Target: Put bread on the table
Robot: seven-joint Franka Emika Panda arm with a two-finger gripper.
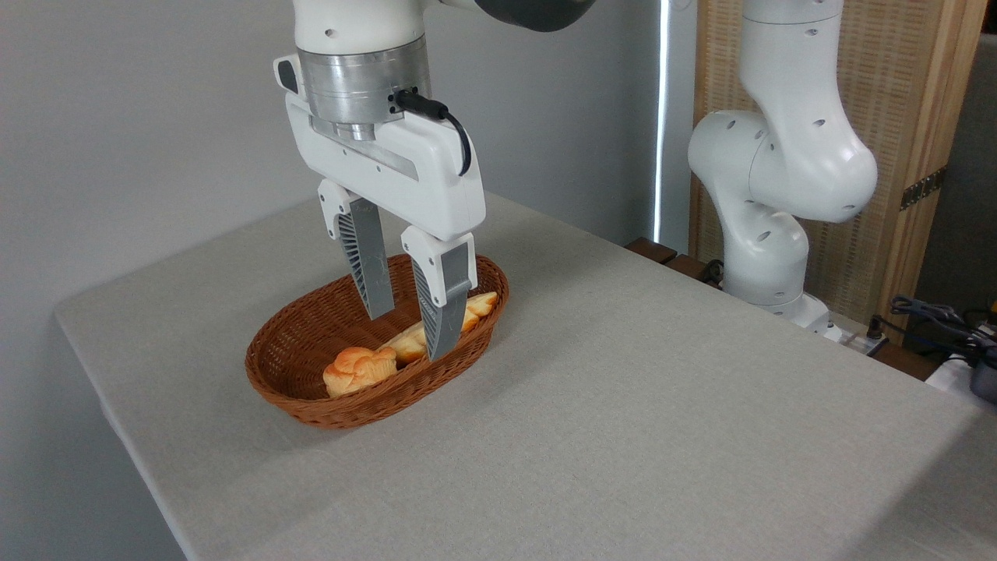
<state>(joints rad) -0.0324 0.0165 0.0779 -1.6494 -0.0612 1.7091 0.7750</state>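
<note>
You will find a brown wicker basket [290, 366] containing a small knotted bun [358, 369]. Cables [938, 321] lie at far right.

- There is a single fixed view, so no second view shares any part of the scene.
- It looks from above the near side of the surface [623, 405], angled downward and across it toward the grey wall behind.
- The surface runs diagonally through the frame, its far left corner rounded and its near edge cut off at the bottom.
- It sits close: the gripper [406, 323] and the wicker basket [311, 405] fill the left centre, and the upper arm is cropped by the top edge.
- At the right, the arm's base [767, 257] and a slatted wooden panel [903, 117] mark the surface's far side.
</note>
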